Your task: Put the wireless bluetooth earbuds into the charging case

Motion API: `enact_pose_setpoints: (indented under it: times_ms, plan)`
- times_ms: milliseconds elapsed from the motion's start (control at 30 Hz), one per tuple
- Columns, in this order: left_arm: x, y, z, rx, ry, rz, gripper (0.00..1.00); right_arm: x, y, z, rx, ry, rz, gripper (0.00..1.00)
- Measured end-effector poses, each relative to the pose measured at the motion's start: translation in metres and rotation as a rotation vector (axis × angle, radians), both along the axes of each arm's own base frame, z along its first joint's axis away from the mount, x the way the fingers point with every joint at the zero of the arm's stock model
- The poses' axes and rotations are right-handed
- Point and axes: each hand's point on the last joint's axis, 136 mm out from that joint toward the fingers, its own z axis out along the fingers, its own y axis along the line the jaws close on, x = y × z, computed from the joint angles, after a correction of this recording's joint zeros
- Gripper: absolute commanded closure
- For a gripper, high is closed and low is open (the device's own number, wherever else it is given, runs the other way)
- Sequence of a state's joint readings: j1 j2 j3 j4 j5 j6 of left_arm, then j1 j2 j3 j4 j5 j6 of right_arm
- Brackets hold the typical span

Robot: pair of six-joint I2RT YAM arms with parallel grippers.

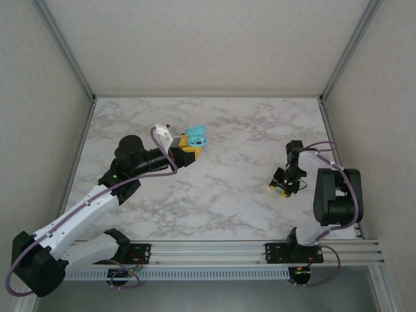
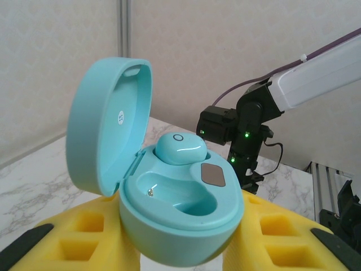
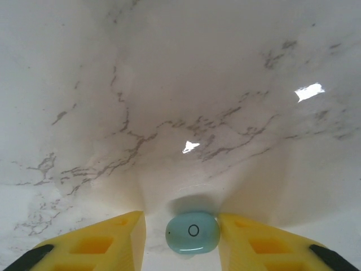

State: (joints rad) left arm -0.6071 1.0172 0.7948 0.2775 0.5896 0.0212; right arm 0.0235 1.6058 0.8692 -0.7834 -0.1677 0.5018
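Teal plastic marks the charging case (image 2: 180,209), which sits clamped between the yellow left fingers (image 2: 84,231) over the far left part of the marble surface (image 1: 247,130). Its lid (image 2: 107,124) is hinged open and stands nearly upright. One teal earbud (image 2: 179,148) is seated in the far pocket of the case. The near pocket shows a small metal contact at its bottom.

A second earbud (image 3: 193,232), the same teal, lies on the surface on the right side, between the yellow right fingers (image 3: 107,240). These fingers stand narrow but apart, with a strip of bare surface only on the left of the bud in the right wrist view; the finger on the other side is up against it. Seen from above, they point down near the right edge, well apart from the case. Two tiny pale specks (image 1: 184,199) lie on the surface between the arms, too small to make out.
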Motion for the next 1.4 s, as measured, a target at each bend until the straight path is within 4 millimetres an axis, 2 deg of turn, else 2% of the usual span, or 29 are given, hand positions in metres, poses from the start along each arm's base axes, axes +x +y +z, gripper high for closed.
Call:
enact_pose_setpoints:
  times_ms: [267, 333, 533, 1000, 1400]
  plan:
    - [0.000, 0.000, 0.002, -0.002, -0.003, 0.000, 0.74, 0.001, -0.001, 0.000, -0.036, 0.014, 0.049, 0.64]
    - [0.000, 0.000, 0.002, -0.002, -0.003, 0.000, 0.74, 0.004, -0.001, 0.000, -0.045, 0.009, 0.065, 0.68]
    - [0.000, 0.000, 0.002, -0.002, -0.003, 0.000, 0.74, 0.010, -0.001, 0.003, -0.062, -0.010, 0.088, 0.67]
    - [0.001, -0.001, 0.005, -0.004, -0.006, 0.000, 0.74, 0.006, -0.003, -0.001, -0.080, 0.021, 0.131, 0.73]
    - [0.002, -0.002, 0.004, -0.002, -0.003, -0.001, 0.74, 0.006, -0.004, 0.000, -0.091, 0.021, 0.149, 0.82]
